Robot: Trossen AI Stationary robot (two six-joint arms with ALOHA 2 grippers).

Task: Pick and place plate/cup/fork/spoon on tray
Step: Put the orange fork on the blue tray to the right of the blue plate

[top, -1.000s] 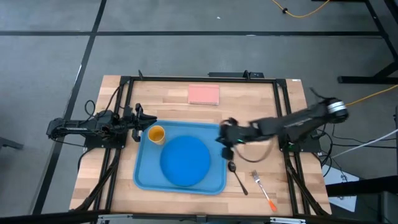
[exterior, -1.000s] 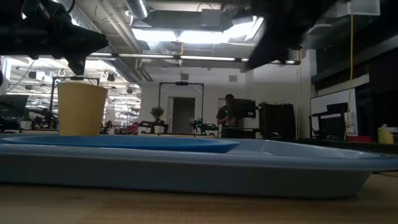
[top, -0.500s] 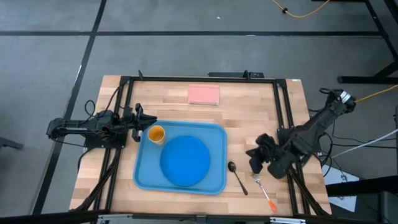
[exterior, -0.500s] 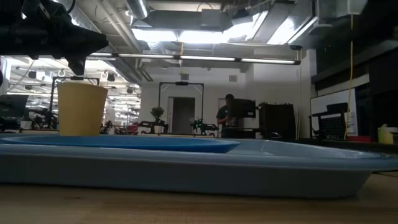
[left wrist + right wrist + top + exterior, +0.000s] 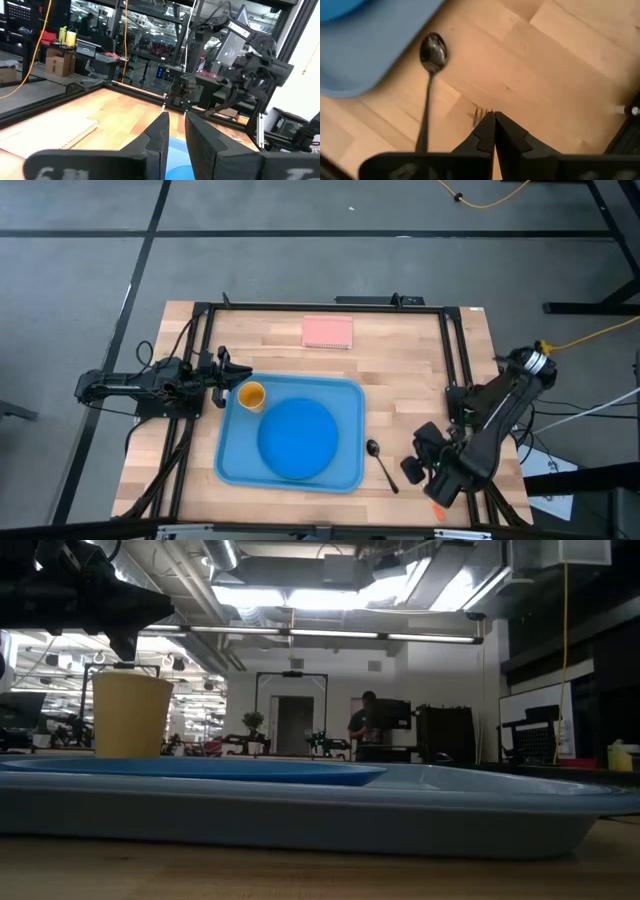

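Plate (image 5: 297, 436) and cup (image 5: 249, 394) sit on the tray (image 5: 345, 395). Your right gripper (image 5: 410, 471), fingers pressed together, hovers over the fork (image 5: 481, 114) beside the tray; spread them, then descend.

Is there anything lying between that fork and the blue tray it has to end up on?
Yes: the spoon lies on the wood between the fork, under the right gripper, and the tray.

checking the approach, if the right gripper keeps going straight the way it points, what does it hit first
Most likely the fork: its tines show just past the shut tips of the right gripper, which points down at the table. The spoon lies off to one side. Depth is unclear.
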